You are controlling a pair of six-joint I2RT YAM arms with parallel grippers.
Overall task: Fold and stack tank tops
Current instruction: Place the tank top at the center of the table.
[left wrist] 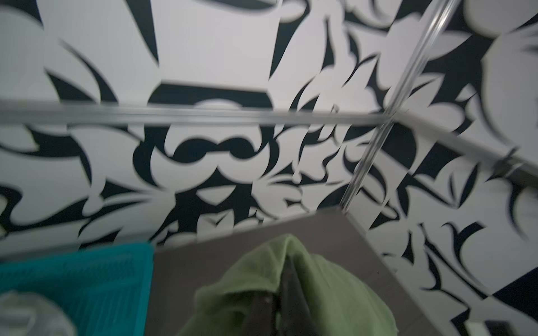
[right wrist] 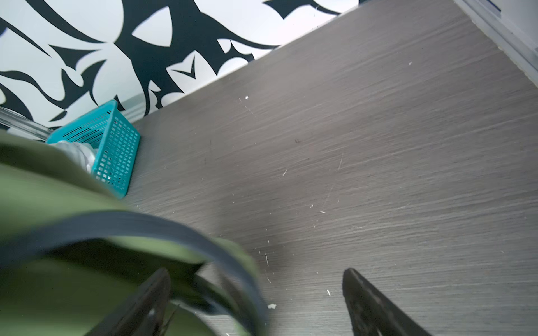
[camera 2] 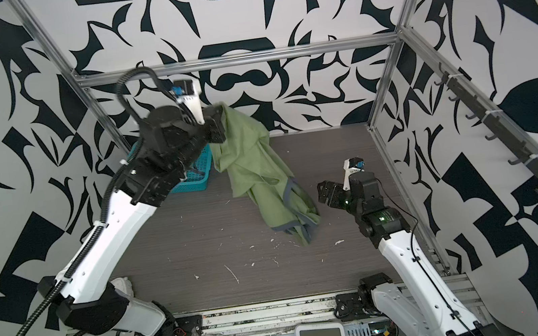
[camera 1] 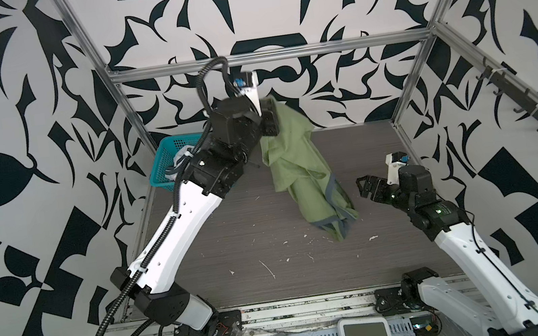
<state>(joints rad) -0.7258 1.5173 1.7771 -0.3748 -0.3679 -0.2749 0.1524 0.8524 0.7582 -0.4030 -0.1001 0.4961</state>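
Olive green cloth hangs in the air. It is a sleeveless tank top with dark grey-blue trim (camera 1: pixel 299 165), pinched shut in the left hand (camera 1: pixel 271 121) high over the far middle of the grey wood-grain table (camera 1: pixel 235 244). From that single hold the shirt falls in a twisted bunch toward the right. Its trimmed lower end reaches down near the table, though whether it touches I cannot tell.

The right hand (camera 1: pixel 362 187) sits low at the right with its jaws wide and nothing between them. It is just beside that lower end, and in the right wrist view a loop of trim curves close past one finger.

A white tank top (camera 1: pixel 184 154) lies crumpled in the teal plastic mesh basket (camera 1: pixel 162 161) at the far left.

The green shirt looks light and limp, so it will likely swing, sag and fold on itself. The banded trim seems the firmest part to pinch. Taking it at a strap or armhole edge with the right hand should let both hands spread the shirt flat.
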